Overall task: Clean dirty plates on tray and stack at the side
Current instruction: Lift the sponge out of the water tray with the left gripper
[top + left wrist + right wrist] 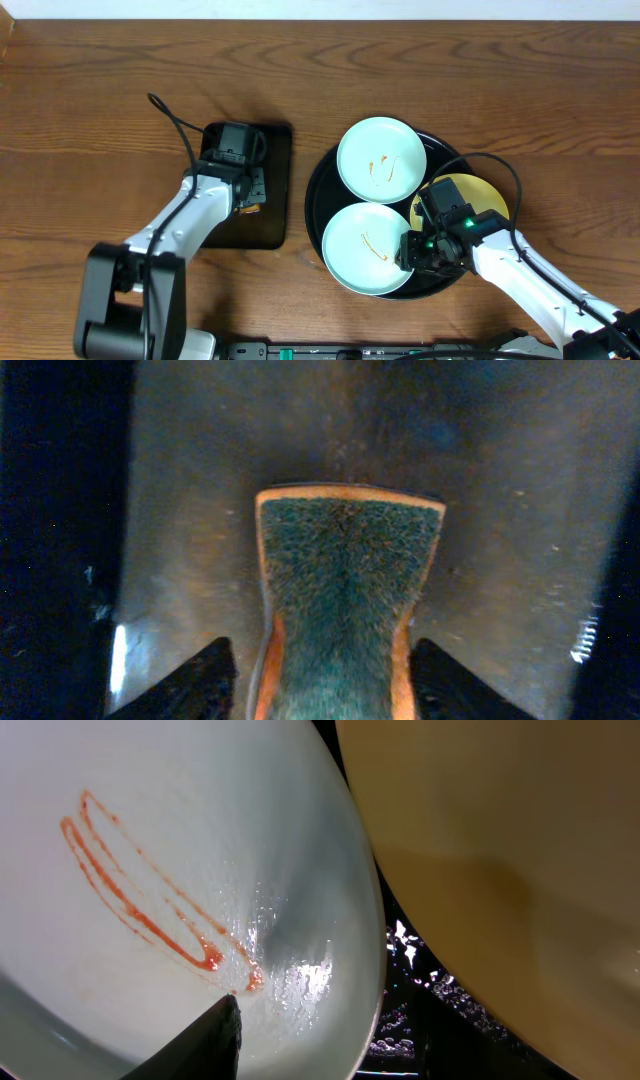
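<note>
Left tool [325, 672]: closing on a green-topped, orange-sided sponge [345, 580], over the rectangular black tray [275, 215] on the counter [100, 80].
Right tool [417, 254]: at the right edge of the near pale plate [362, 250], one finger [200, 1042] above its orange smear [140, 910]; it is part open.
Round black tray [313, 205]: holds the near pale plate, a far pale plate [381, 160] also smeared, and a yellow plate [475, 187] partly under the right arm.

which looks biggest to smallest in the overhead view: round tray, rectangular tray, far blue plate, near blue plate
1. round tray
2. rectangular tray
3. far blue plate and near blue plate: they look about the same size, so no ranking between them
</note>
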